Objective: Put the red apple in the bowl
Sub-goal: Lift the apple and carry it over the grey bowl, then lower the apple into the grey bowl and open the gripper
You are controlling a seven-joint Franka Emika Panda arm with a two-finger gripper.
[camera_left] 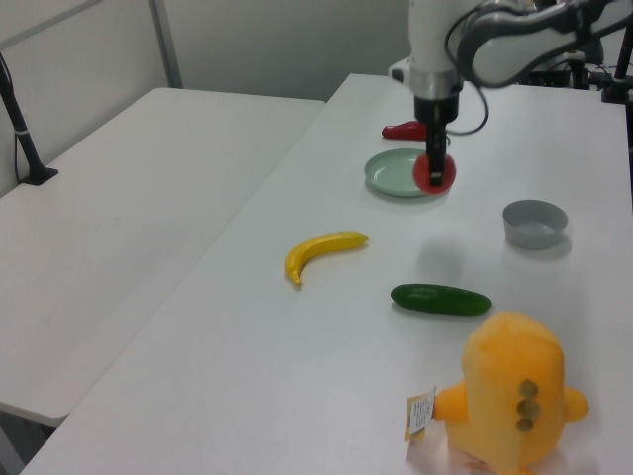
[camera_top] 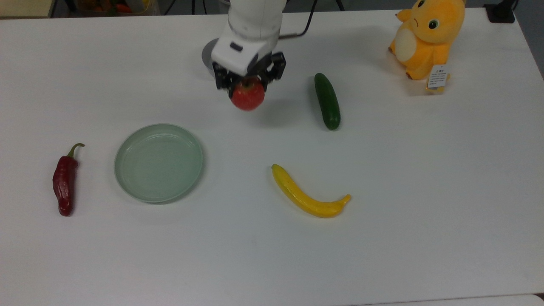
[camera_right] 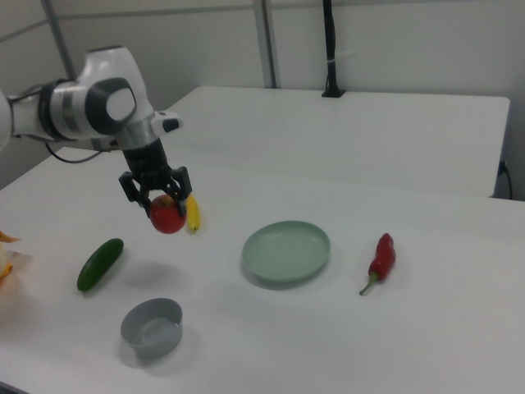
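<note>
Gripper (camera_right: pixel 163 199) was clamped on the apple (camera_right: pixel 167 215), held above the table, with the bowl (camera_right: pixel 152 327) lower and nearer in the right view.

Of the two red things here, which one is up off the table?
The red apple, round and held in the pincer above the table. The long red chili pepper lies flat beside the green plate.

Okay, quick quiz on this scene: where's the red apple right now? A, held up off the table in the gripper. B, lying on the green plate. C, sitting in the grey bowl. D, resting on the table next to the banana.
A: the gripper is shut on the red apple, which hangs above the table with its shadow below it, short of the bowl.
</note>
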